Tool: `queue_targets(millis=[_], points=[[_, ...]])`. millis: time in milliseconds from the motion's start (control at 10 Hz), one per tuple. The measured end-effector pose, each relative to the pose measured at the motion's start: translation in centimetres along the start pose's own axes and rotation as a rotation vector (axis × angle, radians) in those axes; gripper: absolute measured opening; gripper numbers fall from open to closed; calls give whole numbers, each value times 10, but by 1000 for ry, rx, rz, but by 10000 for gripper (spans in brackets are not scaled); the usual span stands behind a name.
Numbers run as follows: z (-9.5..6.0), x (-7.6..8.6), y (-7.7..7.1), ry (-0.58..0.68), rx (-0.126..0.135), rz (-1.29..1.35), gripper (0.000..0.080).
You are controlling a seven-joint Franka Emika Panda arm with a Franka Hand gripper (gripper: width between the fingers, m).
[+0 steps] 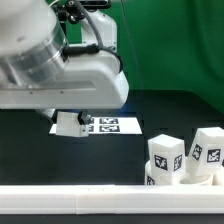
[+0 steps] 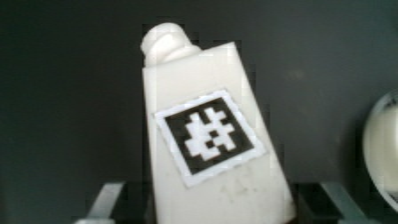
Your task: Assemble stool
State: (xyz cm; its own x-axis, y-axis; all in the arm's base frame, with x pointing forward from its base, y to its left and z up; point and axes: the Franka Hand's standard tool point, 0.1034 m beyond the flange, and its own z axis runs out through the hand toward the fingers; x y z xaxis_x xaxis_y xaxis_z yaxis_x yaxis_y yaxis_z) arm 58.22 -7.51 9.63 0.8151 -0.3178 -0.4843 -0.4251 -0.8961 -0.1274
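– While the arm (image 1: 50, 60) hangs by the marker board (image 1: 112, 125), what state is the gripper (image 2: 217, 208) in?
– Jaws closed on a leg, as I read it. In the wrist view the leg (image 2: 205, 120) lies between them, tag facing the camera and threaded end pointing away, with a dark finger on either side. The fingers are blurred, but they clamp the leg.
– Where does that leg sit?
– Judged to be held above the board's left end in the exterior view, under the wrist. The arm hides most of that spot.
– Other parts?
– A second leg (image 1: 165, 155) and a third leg (image 1: 207, 150) stand upright, close together, well apart from the board, to the exterior view's right of it and nearer that camera.
– The seat?
– Under the two upright legs, it seems. A curved edge (image 2: 382, 140), white, shows near the leg in the wrist view. It may be the seat's rim, but I cannot tell.
– Progress?
– Well along, in my judgement. The second and third legs seem to be fitted into the seat. This leg is grasped, and is yet to be screwed in.
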Motion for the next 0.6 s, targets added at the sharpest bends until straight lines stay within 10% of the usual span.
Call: queue_targets(millis=[600], points=[[-24,0,-25,400,20,4,335]])
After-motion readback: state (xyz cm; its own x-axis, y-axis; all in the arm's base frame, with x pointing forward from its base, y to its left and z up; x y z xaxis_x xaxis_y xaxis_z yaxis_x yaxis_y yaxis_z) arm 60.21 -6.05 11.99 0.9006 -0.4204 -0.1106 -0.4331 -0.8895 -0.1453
